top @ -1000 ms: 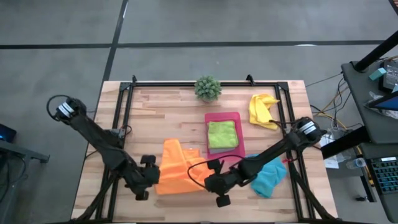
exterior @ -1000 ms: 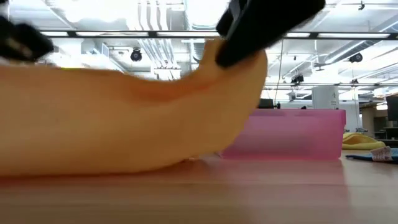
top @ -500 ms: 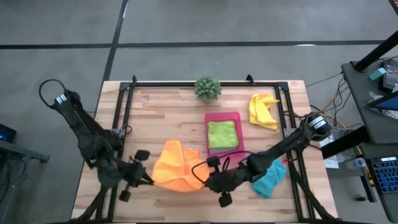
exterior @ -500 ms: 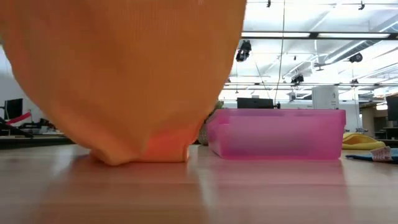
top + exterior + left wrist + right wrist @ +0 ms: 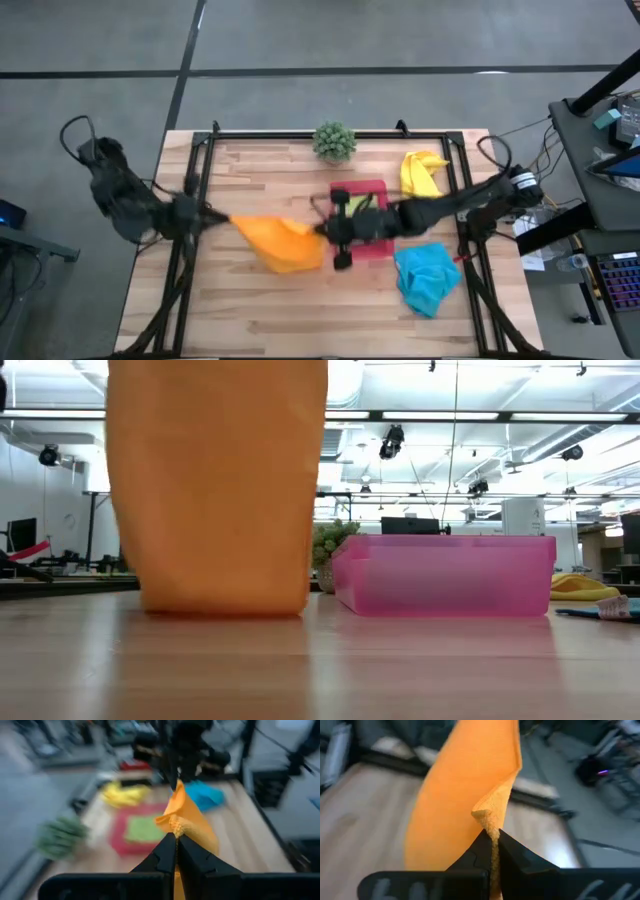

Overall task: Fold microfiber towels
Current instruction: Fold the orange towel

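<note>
left gripper (image 5: 176,841): jaws pinch orange towel (image 5: 192,822) corner | beyond: lime green towel (image 5: 143,828) on pink tray (image 5: 119,829)

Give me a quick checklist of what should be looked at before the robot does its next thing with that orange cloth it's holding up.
1. Left gripper pinching a corner of the orange towel: ok, shut on it.
2. Right gripper pinching another corner: ok, shut on it.
3. Towel lifted and hanging between the arms: ok; its lower edge seems to reach the table in the low view.
4. Towel hanging flat without twists: cannot tell.
5. Pink tray with the lime green towel out of the way: not ok, the right gripper hovers at its edge.
6. Turquoise towel and yellow towel apart from the orange one: ok.
</note>
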Controlling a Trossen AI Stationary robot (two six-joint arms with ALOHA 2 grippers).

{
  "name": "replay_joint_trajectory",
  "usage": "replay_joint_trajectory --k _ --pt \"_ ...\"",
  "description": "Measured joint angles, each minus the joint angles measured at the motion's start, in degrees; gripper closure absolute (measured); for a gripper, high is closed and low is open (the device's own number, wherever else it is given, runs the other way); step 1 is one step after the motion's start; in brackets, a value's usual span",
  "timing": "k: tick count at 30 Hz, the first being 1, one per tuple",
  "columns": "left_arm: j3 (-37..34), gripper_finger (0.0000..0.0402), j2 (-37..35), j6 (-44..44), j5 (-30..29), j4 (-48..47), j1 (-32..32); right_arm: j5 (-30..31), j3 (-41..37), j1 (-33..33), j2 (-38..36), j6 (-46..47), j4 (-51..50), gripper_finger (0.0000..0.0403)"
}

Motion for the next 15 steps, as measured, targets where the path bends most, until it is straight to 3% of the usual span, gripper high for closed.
replay_joint_trajectory --k 7,15 --pt "3.04 0.0402 -5.40 10.65 -5.61 0.18 2.15 -0.21 6.11 -9.92 -0.91 -5.06 -0.05 0.0394" --pt "2.85 0.0402 -8.82 14.12 -5.12 -0.13 2.13 -4.77 12.12 -11.77 -0.91 -5.97 -5.91 0.0394"
